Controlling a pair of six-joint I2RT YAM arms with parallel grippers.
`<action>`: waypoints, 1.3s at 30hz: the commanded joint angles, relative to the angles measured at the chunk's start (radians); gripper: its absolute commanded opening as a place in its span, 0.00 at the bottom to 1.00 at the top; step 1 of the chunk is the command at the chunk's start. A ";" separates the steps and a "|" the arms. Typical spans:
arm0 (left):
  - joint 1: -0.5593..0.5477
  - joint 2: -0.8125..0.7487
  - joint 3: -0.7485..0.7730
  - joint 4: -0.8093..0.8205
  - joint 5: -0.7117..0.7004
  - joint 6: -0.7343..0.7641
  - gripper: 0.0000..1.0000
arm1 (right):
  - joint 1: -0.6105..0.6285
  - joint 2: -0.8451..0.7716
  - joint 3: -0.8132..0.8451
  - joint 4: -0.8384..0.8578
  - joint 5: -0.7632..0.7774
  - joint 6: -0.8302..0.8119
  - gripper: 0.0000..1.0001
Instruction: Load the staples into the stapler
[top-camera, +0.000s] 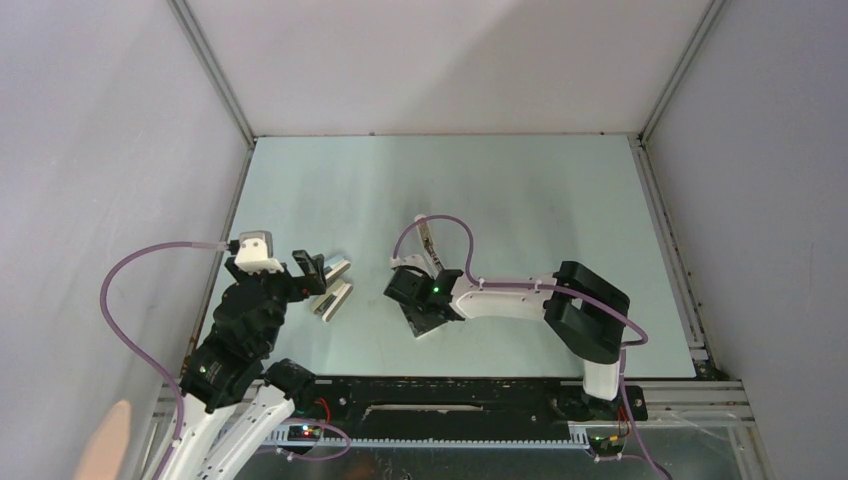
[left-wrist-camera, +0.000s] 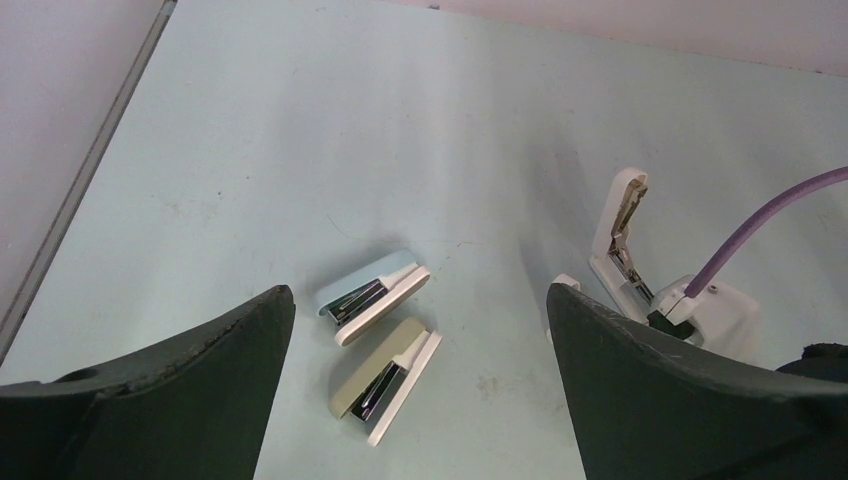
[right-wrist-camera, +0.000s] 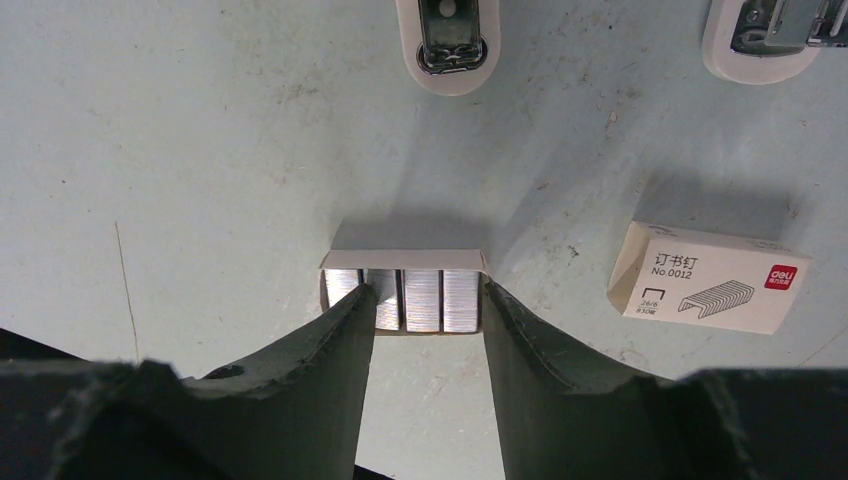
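Staples (right-wrist-camera: 440, 300) lie as a grey block in a shallow paper tray on the tabletop (right-wrist-camera: 200, 150), the row of strips running side to side across the right wrist view. The right pincer (right-wrist-camera: 427, 296) is half spread and straddles that block. One finger overlaps its left end and the other stands at the tray's right edge; whether either presses on it I cannot tell. Near the tray on the right lies a small white box (right-wrist-camera: 710, 278) with a red mark.

Beyond this pincer the stapler (left-wrist-camera: 622, 225) sits hinged open. Its long axis runs away from the arms toward the far wall, with the upper arm tilted up and the dark channel bared.

The left pincer (left-wrist-camera: 420, 292) is spread wide and holds nothing. It hangs near two small staplers (left-wrist-camera: 375, 295) lying side by side, well apart from the open one.
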 joint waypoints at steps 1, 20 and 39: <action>0.012 0.009 -0.004 0.031 0.013 0.011 1.00 | -0.004 0.056 -0.043 0.032 -0.060 0.024 0.48; 0.014 0.013 -0.004 0.030 0.015 0.011 1.00 | -0.004 0.073 -0.049 0.049 -0.088 0.031 0.52; 0.017 0.011 -0.004 0.032 0.018 0.011 1.00 | 0.031 -0.102 0.000 -0.044 0.055 0.001 0.42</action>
